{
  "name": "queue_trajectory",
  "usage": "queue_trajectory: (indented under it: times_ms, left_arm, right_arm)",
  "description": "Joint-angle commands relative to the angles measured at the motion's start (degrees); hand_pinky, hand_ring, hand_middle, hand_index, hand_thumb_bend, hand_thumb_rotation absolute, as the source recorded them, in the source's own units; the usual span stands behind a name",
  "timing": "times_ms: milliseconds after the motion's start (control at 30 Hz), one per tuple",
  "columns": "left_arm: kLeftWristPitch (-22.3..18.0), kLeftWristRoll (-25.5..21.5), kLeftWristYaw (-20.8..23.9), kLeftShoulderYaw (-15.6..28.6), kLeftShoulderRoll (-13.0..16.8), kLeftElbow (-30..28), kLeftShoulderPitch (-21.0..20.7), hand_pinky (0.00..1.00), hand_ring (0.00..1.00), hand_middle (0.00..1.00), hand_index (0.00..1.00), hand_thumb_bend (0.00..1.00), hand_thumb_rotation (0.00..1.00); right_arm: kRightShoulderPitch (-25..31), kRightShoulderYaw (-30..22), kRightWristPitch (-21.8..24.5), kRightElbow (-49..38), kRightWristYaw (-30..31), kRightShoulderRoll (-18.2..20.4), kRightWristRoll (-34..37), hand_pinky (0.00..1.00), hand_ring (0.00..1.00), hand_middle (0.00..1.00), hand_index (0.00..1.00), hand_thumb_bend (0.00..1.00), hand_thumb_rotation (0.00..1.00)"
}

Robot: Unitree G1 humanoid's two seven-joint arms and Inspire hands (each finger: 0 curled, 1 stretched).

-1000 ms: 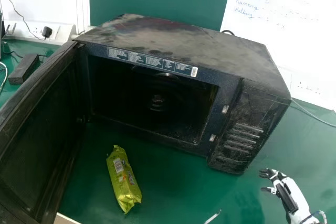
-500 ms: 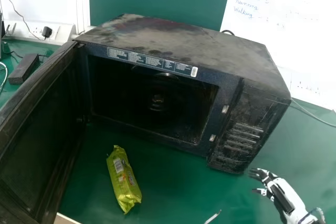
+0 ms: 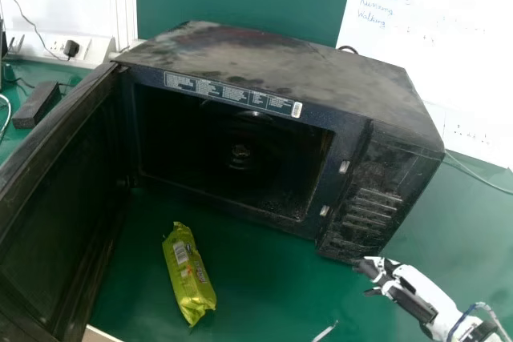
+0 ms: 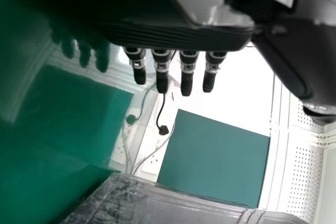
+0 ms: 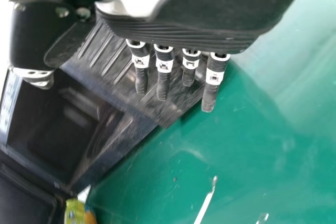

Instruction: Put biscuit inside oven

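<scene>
A robot's right hand [image 3: 389,280], released with fingers extended, has moved left toward the near right corner of an open black microwave oven [image 3: 272,62]. Its left hand [image 4: 173,34] is also released. The yellow-green biscuit packet [image 3: 190,274] lies unmoved on the green tabletop [image 3: 264,286], outside the oven.

Taking twelve o'clock as where its straight fingers point, the left hand [image 4: 173,38] holds its thumb [image 4: 289,59] out at nine. A black plug [image 4: 164,130] and, beyond it, the oven [image 4: 142,203] lie toward twelve, a green panel [image 4: 215,156] toward eleven. The glossy green tabletop [image 4: 52,129] spreads toward two, mirroring the fingers.
</scene>
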Motion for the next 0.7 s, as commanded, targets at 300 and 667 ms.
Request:
queue_trajectory:
  times_ms: [300,667]
  left_arm:
    - [0.1,0.3,-0.1,0.0,-0.7,-0.3,1.5,1.0,0.99,1.0,1.0,0.29,1.0]
    - [-0.1,0.5,0.4,-0.2,-1.0,-0.5,1.5,1.0,0.98,0.99,1.0,0.3,1.0]
  right_arm:
    - [-1.0,6.9,7.2,-12.7,-5.2,-0.1,-11.0,0.72,0.82,0.86,0.89,0.85,0.39]
    - [-5.6,20.9,11.4,-20.0,-11.1,-0.1,-27.8,0.78,0.84,0.86,0.89,0.87,0.44]
